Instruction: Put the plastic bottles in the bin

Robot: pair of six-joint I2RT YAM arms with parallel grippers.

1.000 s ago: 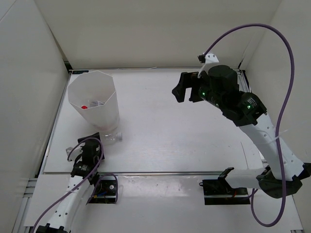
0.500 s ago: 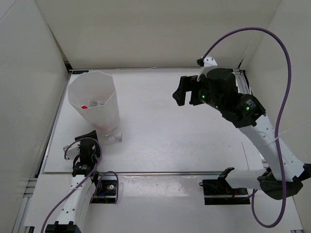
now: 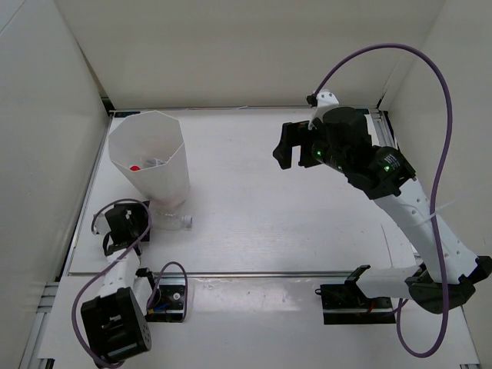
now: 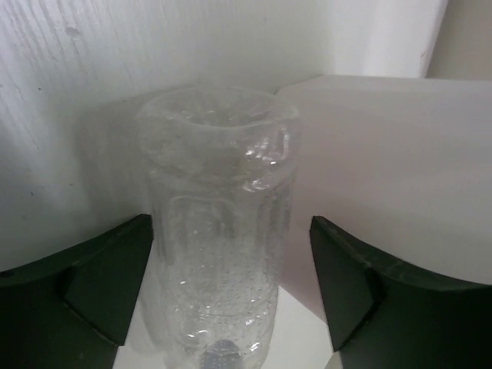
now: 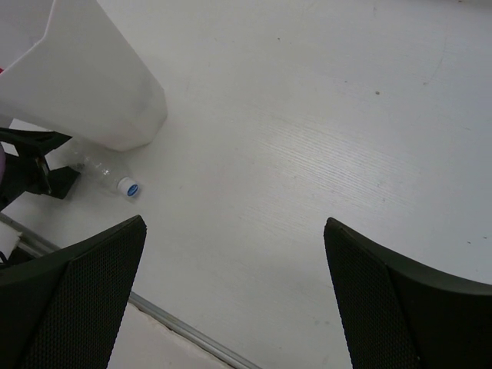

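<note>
A plain clear plastic bottle (image 3: pixel 172 221) lies on the table against the foot of the tall white bin (image 3: pixel 171 173). In the right wrist view the bottle (image 5: pixel 98 167) shows a blue-white cap beside the bin (image 5: pixel 92 84). My left gripper (image 3: pixel 141 224) is open at the bottle's base end. In the left wrist view the bottle (image 4: pixel 219 231) lies between the fingers (image 4: pixel 96 280), nearer the left one, and the gripper (image 4: pixel 231 296) is not closed on it. A red cap (image 3: pixel 133 168) and other bottles (image 3: pixel 155 164) lie inside the bin. My right gripper (image 3: pixel 296 146) hangs open and empty high over the table's far middle, as the right wrist view (image 5: pixel 234 296) also shows.
The bin wall (image 4: pixel 384 169) stands close to the right of the bottle in the left wrist view. A metal rail (image 3: pixel 269 274) runs along the table's near edge. White walls enclose the table on the left, back and right.
My left gripper has moved a short way over the table from near the rail to the bottle's base end, fingers now around it. The right arm shifted slightly.
</note>
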